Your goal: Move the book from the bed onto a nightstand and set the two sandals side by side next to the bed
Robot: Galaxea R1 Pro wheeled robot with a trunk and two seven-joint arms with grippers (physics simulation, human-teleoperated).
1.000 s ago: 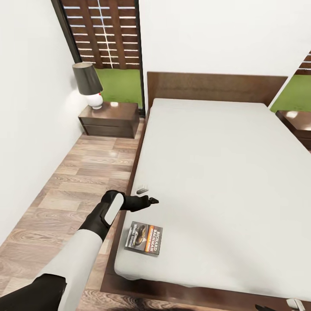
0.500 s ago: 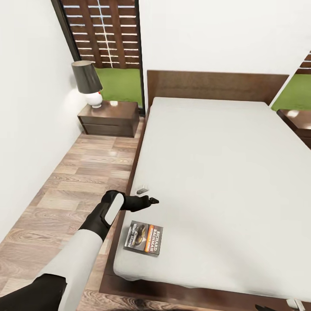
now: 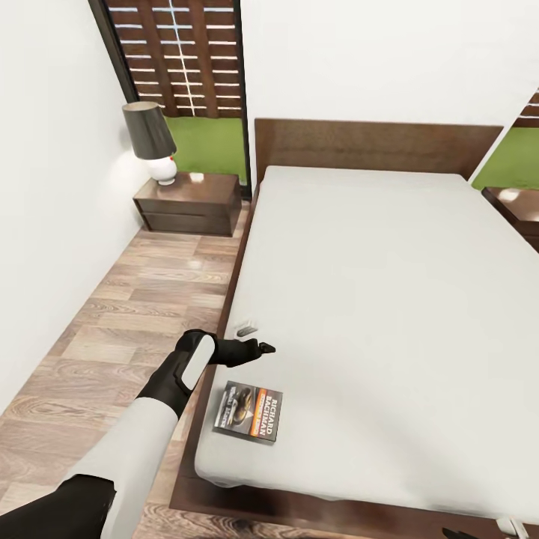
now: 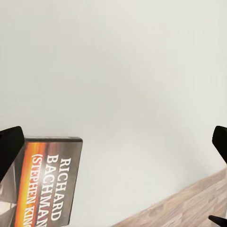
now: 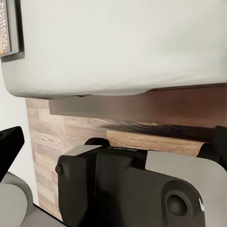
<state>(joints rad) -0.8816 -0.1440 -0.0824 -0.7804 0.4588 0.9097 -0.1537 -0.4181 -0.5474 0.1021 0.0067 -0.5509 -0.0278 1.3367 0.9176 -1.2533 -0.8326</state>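
Hovering as before, the left gripper (image 3: 254, 338) stays spread over the bed (image 3: 389, 299), beside the unmoved book (image 3: 249, 411); the right gripper's (image 5: 113, 142) fingers stand apart.

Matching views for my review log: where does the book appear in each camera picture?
Head view: the book lies on the bed's near left corner, just below the left gripper.
Left wrist view: lower left.
Right wrist view: upper left edge.
Shared landmark: the grey mattress.
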